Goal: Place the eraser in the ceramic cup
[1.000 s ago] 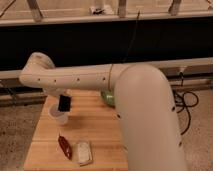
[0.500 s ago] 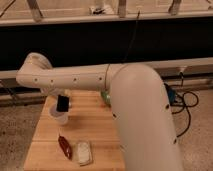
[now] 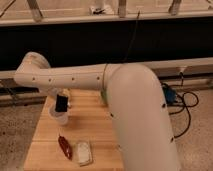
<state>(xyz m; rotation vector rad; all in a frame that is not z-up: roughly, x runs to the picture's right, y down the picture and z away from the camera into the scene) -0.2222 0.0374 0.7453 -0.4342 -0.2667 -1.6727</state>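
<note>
The white ceramic cup (image 3: 60, 119) stands on the left part of the wooden table (image 3: 95, 125). My gripper (image 3: 61, 103) hangs as a dark block from the end of the long white arm (image 3: 75, 77), directly over the cup's mouth and just above it. I cannot tell the black eraser apart from the dark gripper. No eraser lies on the visible tabletop.
A red elongated object (image 3: 65, 146) and a pale grey-white pad (image 3: 83, 152) lie near the table's front. A sliver of the green bowl (image 3: 103, 95) shows behind the arm. My thick arm segment (image 3: 140, 120) hides the table's right side. Cables (image 3: 182, 100) lie on the floor at the right.
The gripper stays over the cup. The thick arm segment has shifted slightly; nothing on the table has moved.
</note>
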